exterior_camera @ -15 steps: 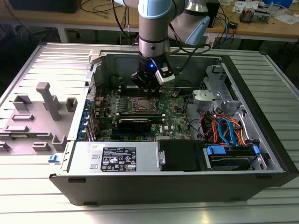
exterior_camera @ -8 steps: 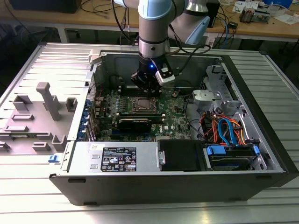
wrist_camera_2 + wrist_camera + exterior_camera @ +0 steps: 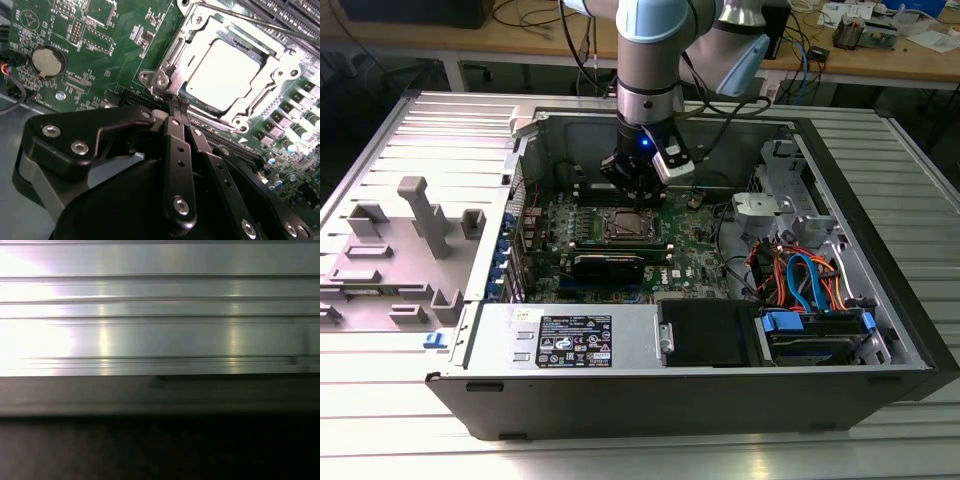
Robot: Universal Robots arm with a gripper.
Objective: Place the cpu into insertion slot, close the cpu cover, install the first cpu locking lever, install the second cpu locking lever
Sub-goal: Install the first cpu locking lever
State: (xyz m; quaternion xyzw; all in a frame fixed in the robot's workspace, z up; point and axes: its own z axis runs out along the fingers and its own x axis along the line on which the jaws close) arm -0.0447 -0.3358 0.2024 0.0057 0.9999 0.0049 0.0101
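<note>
With the cpu (image 3: pixel 227 70) sitting in the slot (image 3: pixel 150 78) at the middle of the board (image 3: pixel 120 65) under the lowered cover (image 3: pixel 186 52), the gripper (image 3: pixel 176 103), fingers closed together on nothing, is hanging just beside the slot's corner, probably needing a slow, square press.

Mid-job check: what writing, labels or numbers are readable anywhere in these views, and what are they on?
The white label on the silver box, exterior view: print and symbols, too small to read.
The green circuit board around the coin cell, second wrist view: white lettering, too blurred to quote.
The cpu top: washed out by glare, nothing legible.
The ribbed metal surface, first wrist view: no text.
</note>
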